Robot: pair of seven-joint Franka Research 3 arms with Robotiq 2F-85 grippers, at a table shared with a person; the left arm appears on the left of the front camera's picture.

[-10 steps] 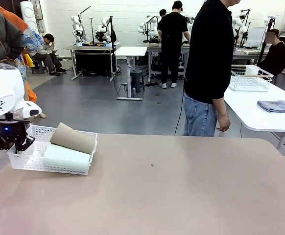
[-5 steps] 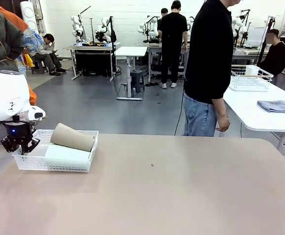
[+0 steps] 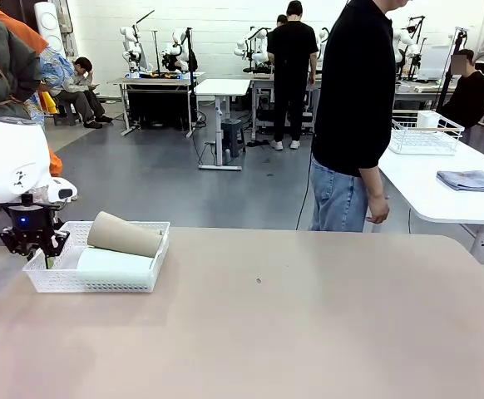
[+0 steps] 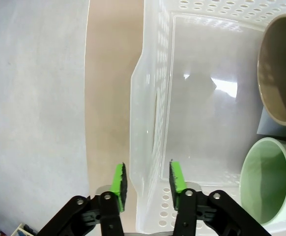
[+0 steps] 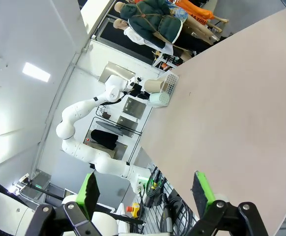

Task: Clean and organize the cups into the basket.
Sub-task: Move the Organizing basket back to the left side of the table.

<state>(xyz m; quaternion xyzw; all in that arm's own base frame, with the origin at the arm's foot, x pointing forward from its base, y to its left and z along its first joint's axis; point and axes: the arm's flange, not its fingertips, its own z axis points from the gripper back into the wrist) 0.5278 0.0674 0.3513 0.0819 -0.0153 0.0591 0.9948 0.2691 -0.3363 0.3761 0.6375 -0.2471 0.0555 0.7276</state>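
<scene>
A: What is different from a second ago?

B: The shallow white perforated plastic basket [image 3: 59,281] sits a little farther right along the tan table [image 3: 292,324], and the left gripper [image 4: 147,180] has let go of it. Its green pads now straddle the basket's left end wall with a gap on each side, clamping nothing.

A: And the cups?

B: A tan-brown tapered plastic tumbler [image 3: 124,233] lies on its side across the top, over the pale mint green tumbler [image 3: 113,263]. The left wrist view looks into their open mouths, with a sliver of a third rim at the frame edge.

A: The right gripper [image 5: 147,189]?

B: Fully open, empty, hanging well off the table's other side.

A: So where does that leave the job?

B: I judge it nearly done: cups are gathered, basket placed, the arm only needs to back away.
</scene>
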